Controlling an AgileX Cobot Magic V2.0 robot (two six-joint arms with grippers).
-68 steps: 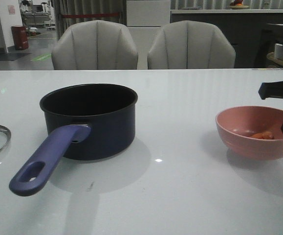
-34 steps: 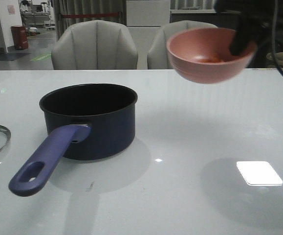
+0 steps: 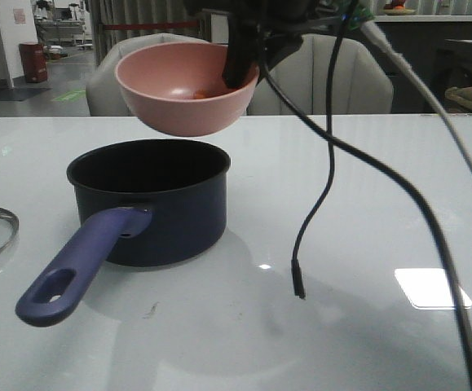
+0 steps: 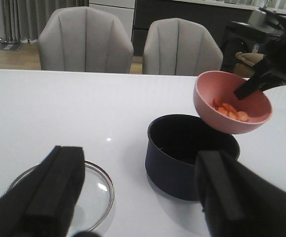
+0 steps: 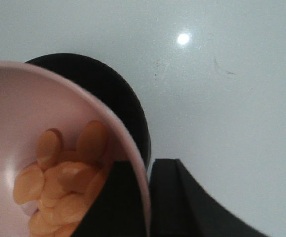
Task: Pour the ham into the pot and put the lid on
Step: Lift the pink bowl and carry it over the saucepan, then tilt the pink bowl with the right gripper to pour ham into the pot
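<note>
While my right gripper [image 3: 237, 69] pinches the rim of the round pink bowl [image 3: 185, 88], one finger inside and one outside, the bowl hangs above the dark navy saucepan [image 3: 150, 199], barely tilted. Orange-pink ham slices [image 4: 230, 109] lie in the bowl's bottom. I judge the pour wants the low lip centred over the black interior, then a slow roll. My left gripper [image 4: 143, 195] is spread, empty, near the clear glass lid [image 4: 96, 185] resting on the white table [image 3: 341, 204].
</note>
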